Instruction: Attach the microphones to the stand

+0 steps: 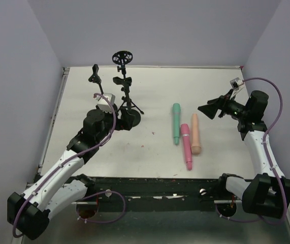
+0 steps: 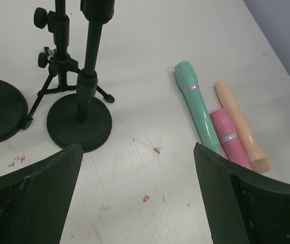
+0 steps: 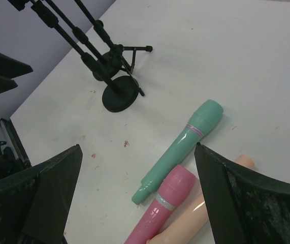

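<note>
Holding left hand (image 2: 137, 150) and right hand (image 3: 137, 150) wide open, gripping nothing. Leaving teal microphone (image 1: 176, 123), pink microphone (image 1: 186, 145), peach microphone (image 1: 195, 133) lying together on the tabletop (image 1: 155, 91).

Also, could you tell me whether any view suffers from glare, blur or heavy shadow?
Top view: even, soft light, no harsh shadows on the table. Left wrist view: sharp, though the left pincer is dark, little detail. Right wrist view: sharp too, only a mild sheen on the teal microphone.
</note>
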`<state>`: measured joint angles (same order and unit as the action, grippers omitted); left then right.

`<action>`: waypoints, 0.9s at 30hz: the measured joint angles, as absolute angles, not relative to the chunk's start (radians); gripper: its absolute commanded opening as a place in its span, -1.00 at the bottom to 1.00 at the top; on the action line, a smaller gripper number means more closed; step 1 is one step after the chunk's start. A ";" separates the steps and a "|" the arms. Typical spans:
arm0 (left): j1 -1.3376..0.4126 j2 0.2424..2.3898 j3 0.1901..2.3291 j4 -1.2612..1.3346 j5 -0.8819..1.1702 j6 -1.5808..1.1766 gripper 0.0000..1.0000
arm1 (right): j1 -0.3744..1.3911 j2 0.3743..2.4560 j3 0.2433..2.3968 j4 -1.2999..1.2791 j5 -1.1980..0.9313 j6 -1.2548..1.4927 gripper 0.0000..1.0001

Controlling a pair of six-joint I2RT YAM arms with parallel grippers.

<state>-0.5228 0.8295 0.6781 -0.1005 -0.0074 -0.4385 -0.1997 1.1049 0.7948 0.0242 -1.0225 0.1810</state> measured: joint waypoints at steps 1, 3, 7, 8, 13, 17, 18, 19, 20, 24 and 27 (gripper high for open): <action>-0.525 0.850 0.677 -0.075 -0.016 -0.436 0.93 | -0.198 1.105 0.795 0.023 -1.029 0.174 1.00; -0.526 0.885 0.664 -0.007 -0.037 -0.429 0.86 | -0.197 1.105 0.795 0.022 -1.041 0.162 1.00; -0.526 0.942 0.586 0.196 -0.089 -0.393 0.83 | -0.192 1.105 0.795 0.020 -1.054 0.148 1.00; -0.526 0.962 0.567 0.253 -0.104 -0.380 0.83 | -0.191 1.105 0.795 0.019 -1.056 0.146 1.00; -0.526 1.097 0.555 0.453 -0.171 -0.309 0.81 | -0.189 1.105 0.795 0.010 -1.063 0.137 1.00; -0.526 1.196 0.556 0.585 -0.205 -0.247 0.70 | -0.189 1.105 0.795 0.006 -1.063 0.134 1.00; -0.526 1.219 0.558 0.619 -0.211 -0.233 0.68 | -0.189 1.105 0.795 0.006 -1.063 0.133 1.00; -0.526 1.233 0.559 0.639 -0.216 -0.224 0.63 | -0.189 1.105 0.795 0.006 -1.063 0.132 1.00; -0.526 1.255 0.563 0.670 -0.224 -0.211 0.59 | -0.189 1.105 0.795 0.006 -1.063 0.131 1.00; -0.526 1.337 0.600 0.739 -0.236 -0.183 0.37 | -0.189 1.105 0.795 0.004 -1.063 0.129 1.00; -0.526 1.380 0.627 0.770 -0.236 -0.173 0.20 | -0.189 1.105 0.796 -0.003 -1.063 0.125 1.00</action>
<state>-0.5259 1.3796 0.6270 0.7704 -0.2356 -0.1726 -0.1890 1.1049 0.7956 -0.0029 -1.0630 0.1246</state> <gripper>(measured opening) 0.684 0.998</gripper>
